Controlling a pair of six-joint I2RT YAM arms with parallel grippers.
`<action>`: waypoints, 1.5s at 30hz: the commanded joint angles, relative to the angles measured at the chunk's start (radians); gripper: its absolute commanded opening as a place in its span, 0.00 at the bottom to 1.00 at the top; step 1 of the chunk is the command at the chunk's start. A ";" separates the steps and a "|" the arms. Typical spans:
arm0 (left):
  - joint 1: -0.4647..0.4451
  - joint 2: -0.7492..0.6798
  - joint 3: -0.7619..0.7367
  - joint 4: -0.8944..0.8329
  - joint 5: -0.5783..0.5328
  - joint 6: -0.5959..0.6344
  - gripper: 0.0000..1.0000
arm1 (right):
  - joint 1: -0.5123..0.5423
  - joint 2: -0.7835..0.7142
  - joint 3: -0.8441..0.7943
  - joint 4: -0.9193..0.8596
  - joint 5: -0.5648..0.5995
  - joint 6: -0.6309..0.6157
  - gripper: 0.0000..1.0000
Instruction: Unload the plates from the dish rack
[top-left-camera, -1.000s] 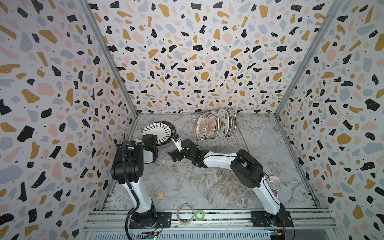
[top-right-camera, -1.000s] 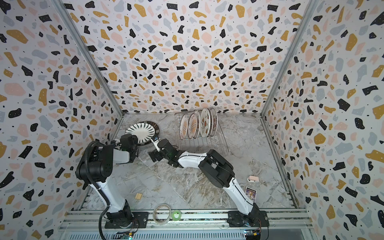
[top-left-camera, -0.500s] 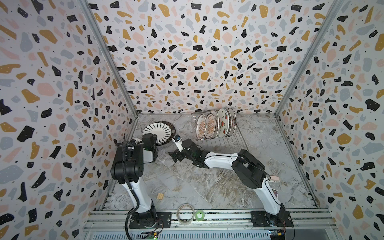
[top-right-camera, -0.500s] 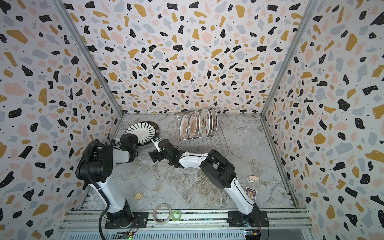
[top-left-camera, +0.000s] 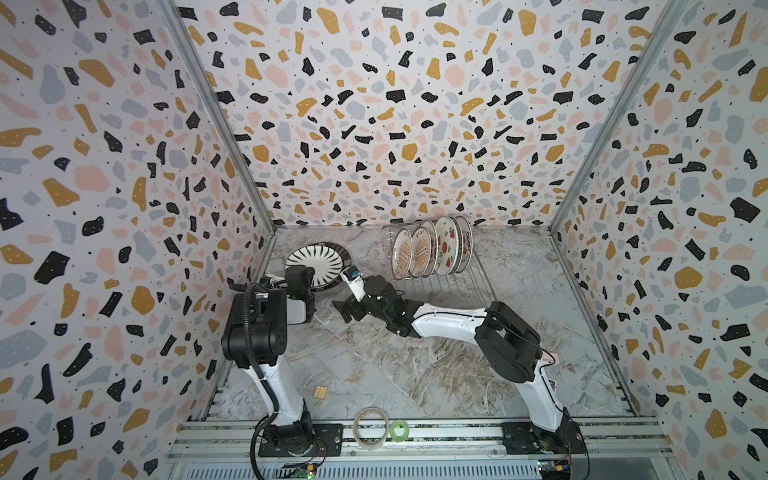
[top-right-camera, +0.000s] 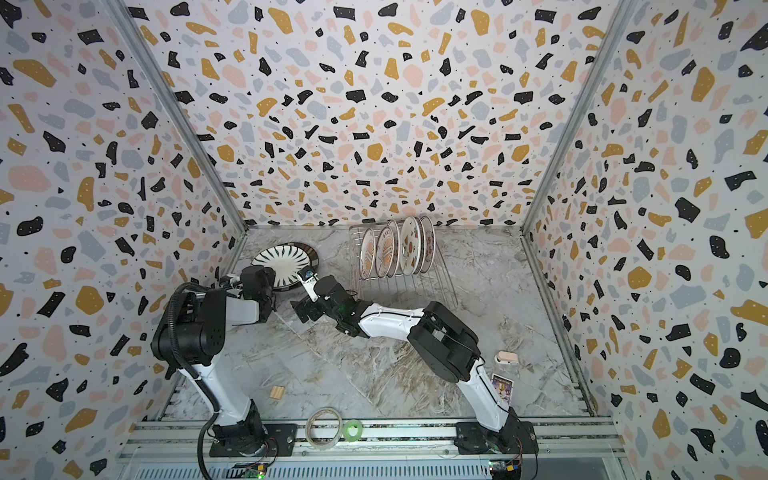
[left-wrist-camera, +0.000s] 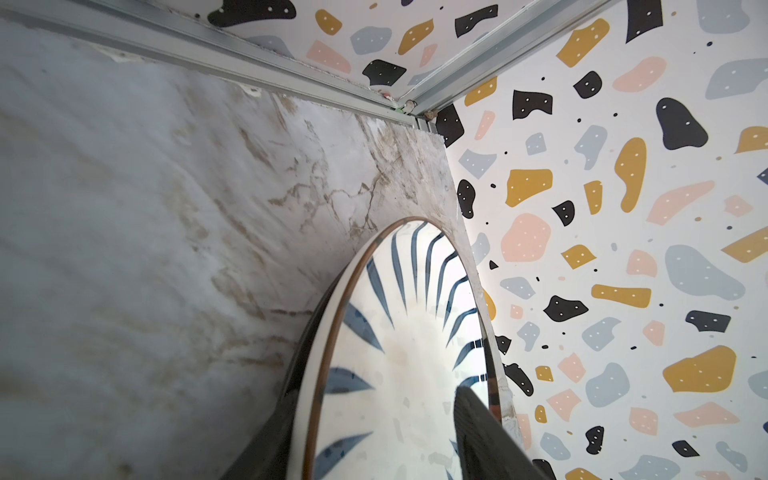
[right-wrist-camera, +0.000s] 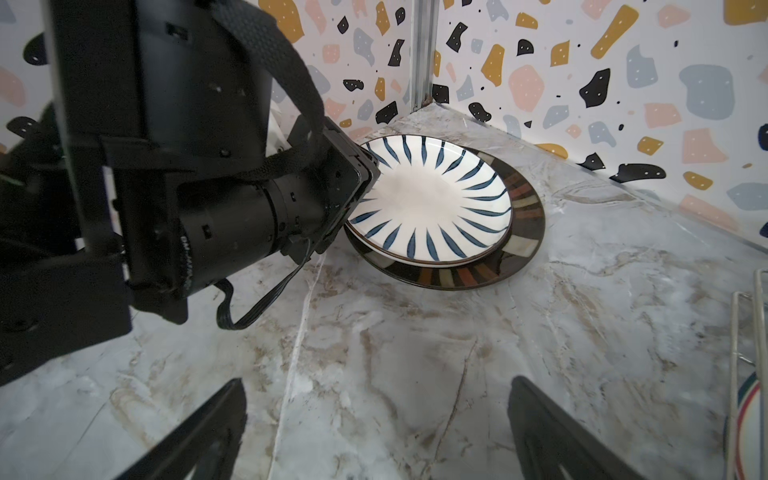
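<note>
- The striped plate (top-left-camera: 314, 259) lies face up on a dark-rimmed plate (right-wrist-camera: 519, 232) in the far left corner of the worktop (top-left-camera: 374, 365). The stack sits well apart from the dish rack (top-left-camera: 453, 286), probably so that unloaded plates gather flat where neither arm has to reach over them.
- The left gripper (top-left-camera: 300, 277) sits at the near rim of the striped plate. Its wrist view shows one of its fingers (left-wrist-camera: 478, 436) over the plate's face, but the other side is unclear — whether the rim is pinched or free cannot be told.
- The left arm is folded tight: shoulder and elbow are bunched above its base and the forearm runs low toward the corner. The wrist is rolled, so the plate looks nearly edge-on in its own camera.
- The right gripper (right-wrist-camera: 376, 390) hovers low over bare worktop between the stack and the rack. Its fingers (right-wrist-camera: 552, 428) are spread wide with nothing between them, which suggests it is waiting there, close to its next pick.
- The right arm reaches across from its base, with the elbow raised and the forearm laid low along the rack's near side.
- The other plates (top-left-camera: 419, 251) stand on edge between the prongs at the rack's far end — several are yet to be unloaded.
</note>
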 joint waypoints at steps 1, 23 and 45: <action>0.004 -0.025 0.024 0.005 -0.035 0.036 0.60 | 0.007 -0.073 -0.025 0.026 0.018 -0.013 0.99; 0.003 -0.009 0.024 0.023 -0.015 0.053 0.81 | 0.015 -0.079 -0.034 0.030 0.044 -0.029 0.99; -0.004 0.002 -0.018 0.097 0.039 0.073 0.64 | 0.017 -0.093 -0.068 0.057 0.043 -0.025 0.99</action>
